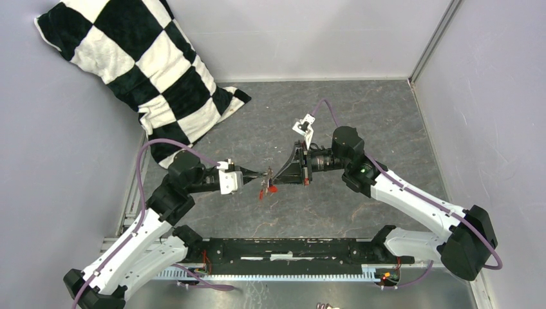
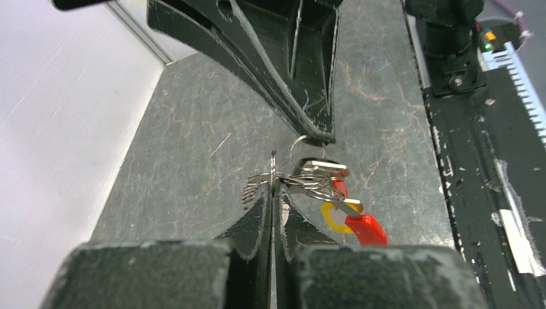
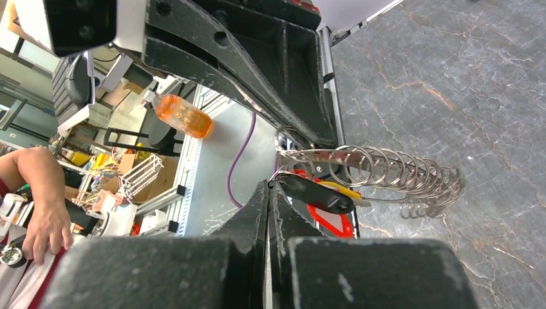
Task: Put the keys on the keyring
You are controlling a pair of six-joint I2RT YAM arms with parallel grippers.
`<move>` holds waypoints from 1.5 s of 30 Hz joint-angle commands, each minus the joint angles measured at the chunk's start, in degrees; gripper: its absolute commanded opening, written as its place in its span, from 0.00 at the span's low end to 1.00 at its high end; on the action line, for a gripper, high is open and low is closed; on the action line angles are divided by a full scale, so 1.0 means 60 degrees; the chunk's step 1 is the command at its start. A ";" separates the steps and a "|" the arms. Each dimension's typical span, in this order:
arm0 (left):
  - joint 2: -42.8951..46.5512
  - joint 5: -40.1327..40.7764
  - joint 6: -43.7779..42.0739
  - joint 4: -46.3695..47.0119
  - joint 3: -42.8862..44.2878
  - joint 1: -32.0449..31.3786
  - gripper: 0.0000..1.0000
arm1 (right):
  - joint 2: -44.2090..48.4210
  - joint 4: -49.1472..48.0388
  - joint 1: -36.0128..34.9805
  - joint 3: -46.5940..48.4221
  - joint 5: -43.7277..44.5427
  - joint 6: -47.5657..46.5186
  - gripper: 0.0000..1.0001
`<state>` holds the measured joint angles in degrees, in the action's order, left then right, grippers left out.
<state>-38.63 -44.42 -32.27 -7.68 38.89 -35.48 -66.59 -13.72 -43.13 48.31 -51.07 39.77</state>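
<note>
Two sets of jaws meet tip to tip above the desk (image 1: 360,116). My left gripper (image 2: 273,193) is clenched on the keyring (image 2: 273,164), seen edge-on. My right gripper (image 3: 269,188) is clenched too, just beside the black-headed key (image 3: 315,195); what it pinches I cannot tell. The keys (image 2: 351,219) hang just below the keyring.

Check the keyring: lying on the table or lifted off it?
Lifted. The keyring hangs between the shut left fingers and right fingers, keys dangling above the table.
</note>
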 commanded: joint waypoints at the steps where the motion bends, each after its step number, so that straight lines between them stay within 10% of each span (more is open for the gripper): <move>1: -0.0208 -0.0763 0.0835 -0.0097 0.0904 -0.0023 0.02 | -0.0028 -0.0417 -0.0059 -0.0040 -0.0248 -0.0135 0.00; 45: -0.0219 -0.1429 0.0166 -0.1385 0.1179 -0.0030 0.02 | 0.0357 -0.0191 -0.0063 0.0323 0.0323 -0.0520 0.00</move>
<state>-40.58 -51.13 -29.32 -16.25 44.18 -35.48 -65.60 -13.58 -43.40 48.21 -50.89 37.60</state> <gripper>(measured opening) 0.034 0.006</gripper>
